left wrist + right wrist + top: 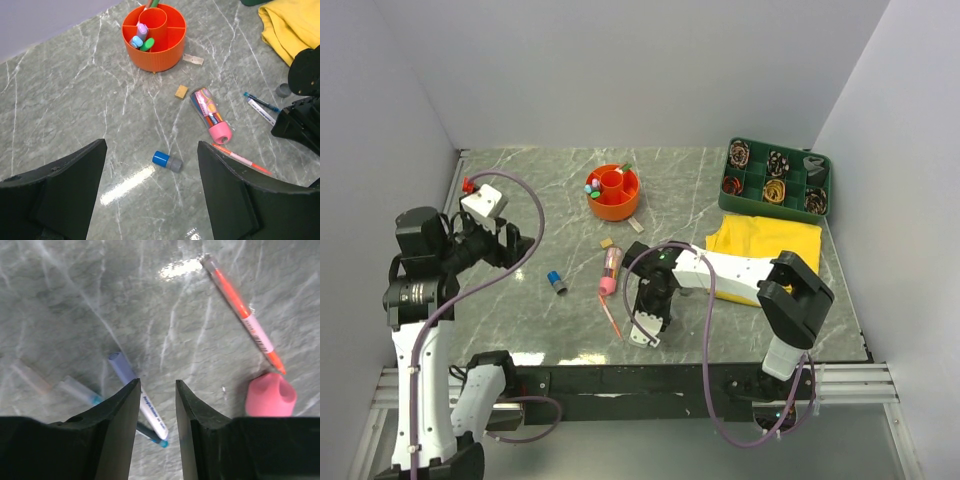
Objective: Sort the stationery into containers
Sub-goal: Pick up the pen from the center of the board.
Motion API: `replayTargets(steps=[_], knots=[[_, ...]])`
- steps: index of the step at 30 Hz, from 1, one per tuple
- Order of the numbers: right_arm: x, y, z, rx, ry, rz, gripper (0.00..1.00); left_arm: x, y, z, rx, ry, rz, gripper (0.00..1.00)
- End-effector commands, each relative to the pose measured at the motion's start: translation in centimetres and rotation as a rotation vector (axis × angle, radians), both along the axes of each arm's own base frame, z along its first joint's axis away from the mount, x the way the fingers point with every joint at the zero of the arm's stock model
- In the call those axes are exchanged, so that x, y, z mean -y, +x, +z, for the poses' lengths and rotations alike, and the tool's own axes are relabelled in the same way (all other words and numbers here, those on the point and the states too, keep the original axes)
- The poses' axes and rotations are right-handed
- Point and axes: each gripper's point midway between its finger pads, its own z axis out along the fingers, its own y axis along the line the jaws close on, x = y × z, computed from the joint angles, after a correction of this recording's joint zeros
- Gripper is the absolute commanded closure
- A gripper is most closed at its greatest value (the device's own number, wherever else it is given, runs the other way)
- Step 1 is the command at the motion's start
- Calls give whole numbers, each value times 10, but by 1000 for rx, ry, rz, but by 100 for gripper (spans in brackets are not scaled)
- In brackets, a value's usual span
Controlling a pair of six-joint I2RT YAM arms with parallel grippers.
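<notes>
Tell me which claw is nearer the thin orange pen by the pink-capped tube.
Right. The right claw hangs close beside the thin orange pen; the left claw is far off to its left.

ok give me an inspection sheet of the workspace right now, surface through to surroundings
surface: grey marbled table, glare patches, no spill seen
job's things: orange organiser holds a few small pieces; green tray has filled cells; pink tube, blue-capped piece, tan eraser, orange pen and white pen lie loose on the table
clutter: yellow cloth, crumpled, beside the tray
grippers: left gripper open and empty above the table; right gripper low over the white pen, jaws slightly apart, no grip seen
cables: purple cables loop off both arms
surroundings: plain white walls, black beam and metal rails along the table's front edge
</notes>
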Motion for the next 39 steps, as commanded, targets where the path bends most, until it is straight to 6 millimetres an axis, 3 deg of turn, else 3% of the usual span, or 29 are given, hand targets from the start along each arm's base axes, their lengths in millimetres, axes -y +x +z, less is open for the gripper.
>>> replayTargets(steps=[1, 16, 31, 34, 35, 36, 38, 39], knots=[[-12, 7, -5, 95, 34, 201, 59, 1, -7, -9, -40, -48, 21, 21], [12, 6, -11, 101, -68, 177, 54, -2, -13, -9, -24, -78, 43, 20], [8, 6, -31, 62, -88, 174, 56, -11, -6, -11, -41, -130, 85, 20], [9, 4, -36, 36, -128, 181, 71, -12, -3, -14, -50, -139, 88, 20], [11, 3, -37, 24, -145, 176, 84, -12, -3, -14, -51, -142, 86, 20], [10, 2, -39, 18, -151, 171, 91, -12, -2, -14, -51, -143, 82, 20], [-1, 4, -31, 19, -114, 147, 100, -11, -2, -14, -53, -143, 76, 20], [-10, 3, -23, 13, -72, 138, 100, -12, -2, -15, -55, -140, 76, 20]])
